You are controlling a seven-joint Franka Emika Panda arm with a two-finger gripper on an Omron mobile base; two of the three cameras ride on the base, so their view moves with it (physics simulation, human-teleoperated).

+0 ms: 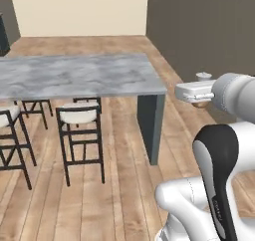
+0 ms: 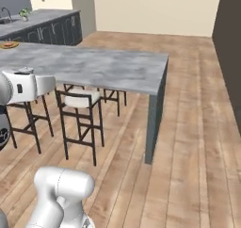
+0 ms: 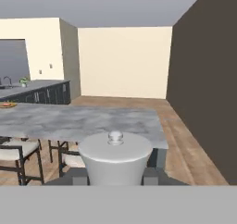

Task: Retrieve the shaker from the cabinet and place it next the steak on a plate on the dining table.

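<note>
Presently the small shaker with pale grey-white top sits clamped between the two dark fingers of the white arm's gripper, carried in the air on the near side of the long marble-patterned grey-white desk, off its right end. From the left base camera the shaker's pale top shows above the white hand. Far left on the desk lies the round yellow-orange rimmed plate; its contents are too small to tell. Black-framed stools with white seats stand under the desk's near edge on the wooden plank floor. A dark counter with sink stands at far left.
</note>
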